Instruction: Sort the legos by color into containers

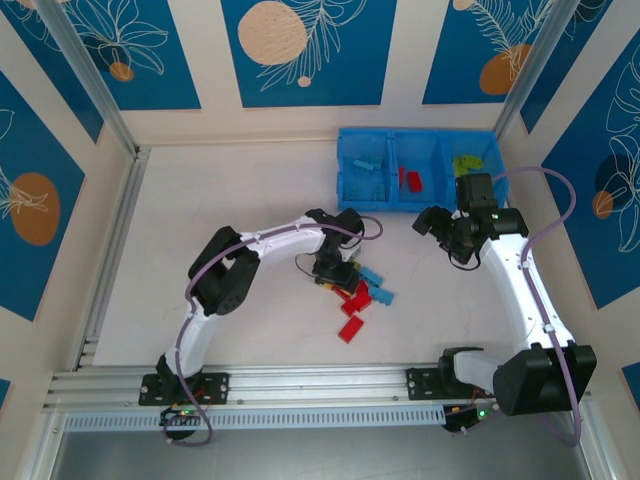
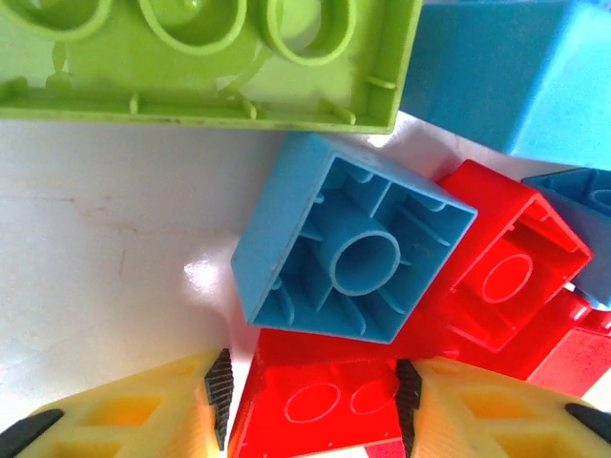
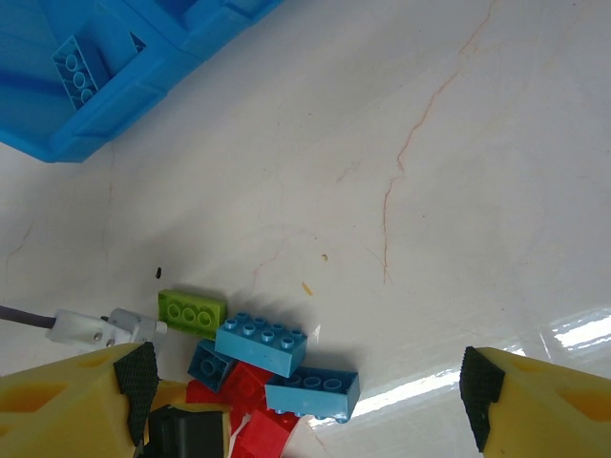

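My left gripper (image 1: 335,272) is down in the pile of legos (image 1: 362,295) at mid-table. In the left wrist view it (image 2: 313,405) is closing on a red brick (image 2: 325,382), a pad to each side. An upturned light blue brick (image 2: 348,253) leans over that red one. A lime green brick (image 2: 210,57) and more red (image 2: 506,277) lie beyond. My right gripper (image 1: 445,230) hangs open above the table, right of the pile, its jaws (image 3: 305,401) wide apart around nothing. The blue tray (image 1: 420,131) stands at the back right.
The tray holds light blue bricks (image 1: 365,165) on the left, red (image 1: 410,180) in the middle and green (image 1: 465,162) on the right. A loose red brick (image 1: 350,330) lies at the pile's near edge. Bare table spreads to the left.
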Robot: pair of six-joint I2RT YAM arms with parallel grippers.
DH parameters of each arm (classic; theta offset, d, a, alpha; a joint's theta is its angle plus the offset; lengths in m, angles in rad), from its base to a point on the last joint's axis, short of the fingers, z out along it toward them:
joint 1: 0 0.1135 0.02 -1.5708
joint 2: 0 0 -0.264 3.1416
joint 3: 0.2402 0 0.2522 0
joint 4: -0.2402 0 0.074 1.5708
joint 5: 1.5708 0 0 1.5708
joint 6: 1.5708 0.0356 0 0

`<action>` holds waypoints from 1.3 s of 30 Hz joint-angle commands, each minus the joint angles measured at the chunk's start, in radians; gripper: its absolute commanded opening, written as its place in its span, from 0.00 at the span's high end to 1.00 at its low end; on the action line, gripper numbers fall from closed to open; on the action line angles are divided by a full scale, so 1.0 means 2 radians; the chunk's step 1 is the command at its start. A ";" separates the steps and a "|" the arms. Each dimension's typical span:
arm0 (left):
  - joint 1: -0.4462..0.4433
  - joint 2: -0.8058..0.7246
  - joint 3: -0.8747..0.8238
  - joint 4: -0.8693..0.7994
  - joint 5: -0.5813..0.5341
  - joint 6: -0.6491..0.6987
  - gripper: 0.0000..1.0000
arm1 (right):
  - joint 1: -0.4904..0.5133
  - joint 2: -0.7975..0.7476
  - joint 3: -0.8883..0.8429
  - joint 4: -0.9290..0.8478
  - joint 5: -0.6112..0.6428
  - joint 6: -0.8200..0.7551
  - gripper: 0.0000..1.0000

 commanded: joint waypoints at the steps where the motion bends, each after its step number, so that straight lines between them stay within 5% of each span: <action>1: -0.001 0.022 -0.003 0.010 -0.024 0.010 0.54 | 0.002 -0.008 -0.003 -0.008 -0.002 0.003 0.15; 10: 0.001 -0.011 -0.031 0.070 -0.076 0.014 0.66 | 0.002 -0.014 -0.001 -0.010 0.000 0.005 0.15; 19: 0.001 -0.079 -0.048 0.113 -0.047 0.031 0.68 | 0.002 -0.015 0.008 -0.017 0.001 0.006 0.15; 24: 0.001 -0.100 0.013 0.101 0.003 0.050 0.69 | 0.001 -0.015 0.020 -0.014 -0.003 0.014 0.15; 28: 0.001 -0.077 0.085 0.064 -0.020 0.067 0.69 | 0.001 -0.008 0.028 -0.006 -0.009 0.020 0.15; 31: 0.001 -0.065 0.095 0.046 -0.047 0.068 0.58 | 0.001 -0.002 0.034 -0.011 -0.010 0.017 0.15; 39: 0.002 -0.111 -0.038 0.049 -0.167 0.069 0.15 | 0.001 -0.016 0.012 -0.012 -0.012 0.021 0.15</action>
